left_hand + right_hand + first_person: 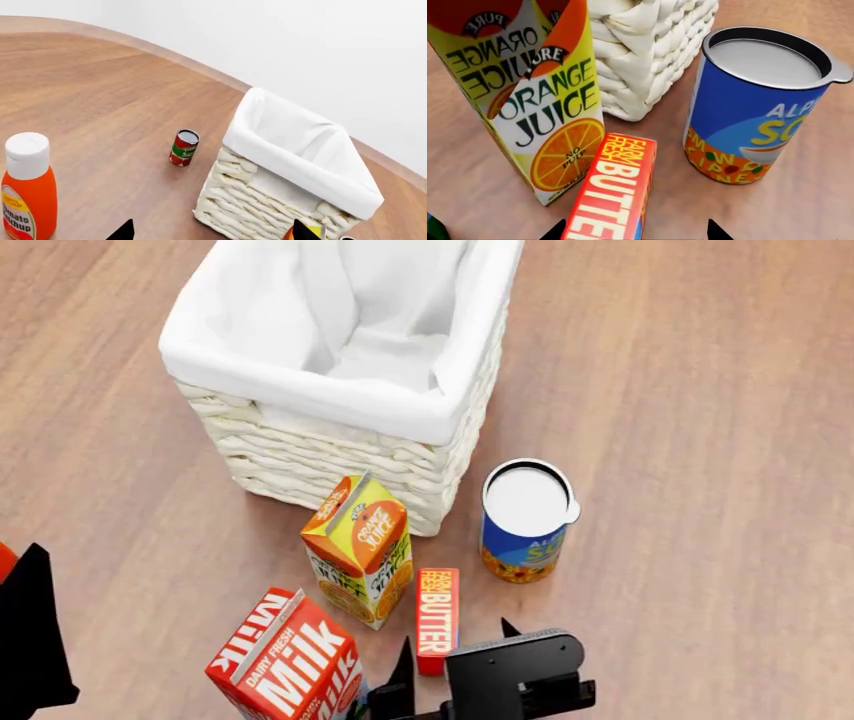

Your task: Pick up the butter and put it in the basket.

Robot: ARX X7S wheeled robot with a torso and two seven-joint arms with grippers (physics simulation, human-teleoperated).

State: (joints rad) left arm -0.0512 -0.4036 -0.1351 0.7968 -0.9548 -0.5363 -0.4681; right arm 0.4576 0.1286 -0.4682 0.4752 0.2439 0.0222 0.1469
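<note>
Hovering my right gripper (454, 652) over the butter (437, 620), fingers spread wide either side, gripping nothing; basket (350, 455) stands beyond.

"BUTTER" on butter (614, 192), "ORANGE JUICE" on carton (527, 90), "Milk" on carton (287, 665)

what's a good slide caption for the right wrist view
Open right gripper lined up over the butter box, lying between the orange juice carton and a blue can, near the basket.

My wooden worktop (694, 360) carries the basket (347, 455), juice (358, 550), butter (437, 620), milk (287, 665), soup can (527, 525), a small tin (184, 147), probably tomato, and ketchup (28, 187).
</note>
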